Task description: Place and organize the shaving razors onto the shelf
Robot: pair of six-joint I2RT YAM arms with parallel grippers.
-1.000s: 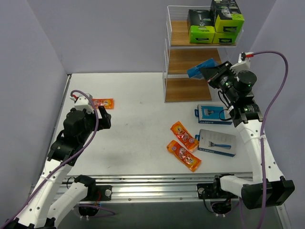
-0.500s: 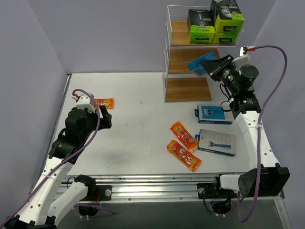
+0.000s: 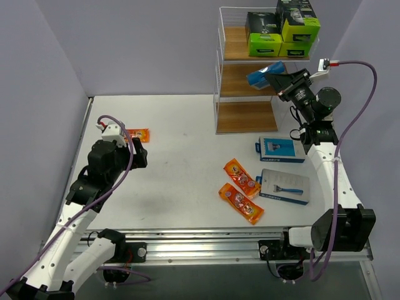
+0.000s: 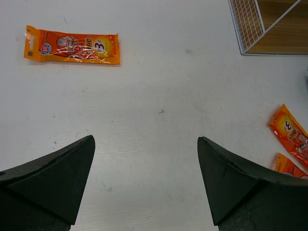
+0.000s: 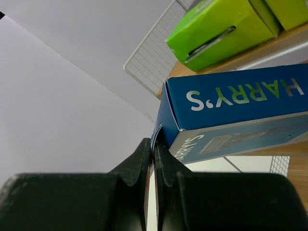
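Observation:
My right gripper (image 3: pixel 279 76) is shut on the end flap of a blue razor pack (image 3: pixel 265 75), holding it at the middle tier of the shelf (image 3: pixel 250 115); in the right wrist view the blue pack (image 5: pixel 236 113) sits just below a lime-green box (image 5: pixel 219 31). Black-and-lime boxes (image 3: pixel 264 34) stand on the top tier. Two blue/grey razor cards (image 3: pixel 280 150) (image 3: pixel 284 186) and two orange packets (image 3: pixel 241 175) (image 3: pixel 240 203) lie on the table. My left gripper (image 3: pixel 139 153) is open and empty, near a third orange packet (image 3: pixel 135 135), which also shows in the left wrist view (image 4: pixel 72 44).
The white table (image 3: pixel 181 144) is bounded by grey walls on the left and behind. The shelf's wire corner (image 4: pixel 252 29) and two orange packets (image 4: pixel 291 132) show at the right of the left wrist view.
My right gripper has lifted the blue pack up and back, toward the shelf's middle tier. My left arm has hardly moved.

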